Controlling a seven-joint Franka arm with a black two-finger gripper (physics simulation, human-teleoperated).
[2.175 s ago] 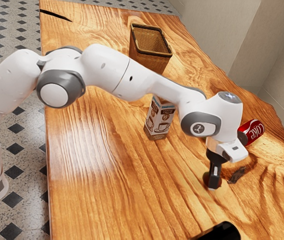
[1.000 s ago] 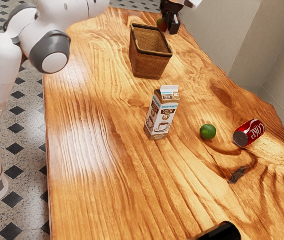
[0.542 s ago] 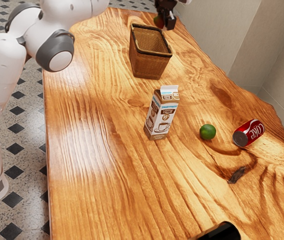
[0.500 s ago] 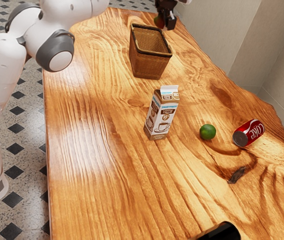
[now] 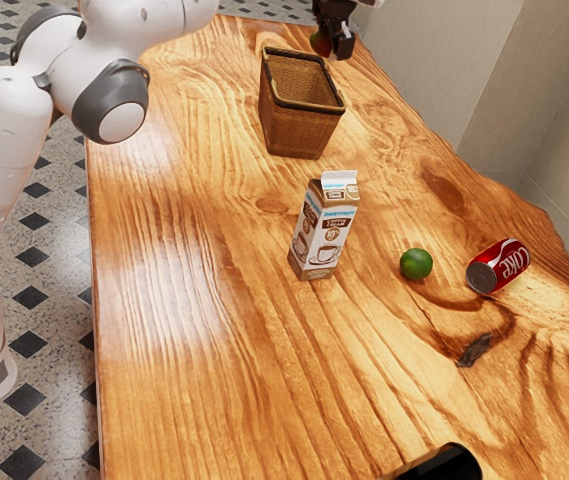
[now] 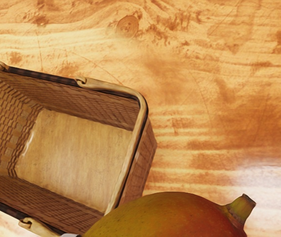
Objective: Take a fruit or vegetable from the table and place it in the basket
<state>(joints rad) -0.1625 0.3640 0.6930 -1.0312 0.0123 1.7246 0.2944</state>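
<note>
The gripper [image 5: 331, 47] is at the far end of the table, its fingers closed around a mango [image 5: 319, 42] and pinching it up off the wood. The mango is near the basket [image 5: 302, 125], and in the wrist view it overlaps one end of the basket's rim. Its skin runs from yellow-green to reddish orange, with a short stem at one end. The basket stands upright on the table [image 5: 194, 370], brown and woven, with a dark rim, and the wrist view looks into it, down to a pale, flat bottom. Light tan handles [image 6: 113, 88] lie along the rim. The white and grey arm [image 5: 19, 140] rises from the exterior view's left, and part of it, between the elbow and the gripper, runs out of that view at the top. From the basket toward the exterior view's lower edge, a drink carton [image 5: 322, 235] stands upright, white and brown with coffee cups printed on it. Well apart from the carton, toward the exterior view's right, a green lime [image 5: 416, 264] rests on the table. Just beside the lime lies a red Coke can [image 5: 504, 264] on its side. A dark mark [image 5: 475, 350] sits in the wood nearer the exterior view's lower edge. At that edge is a black thing [image 5: 449, 465], partly cut off, too little of it in sight to name
</note>
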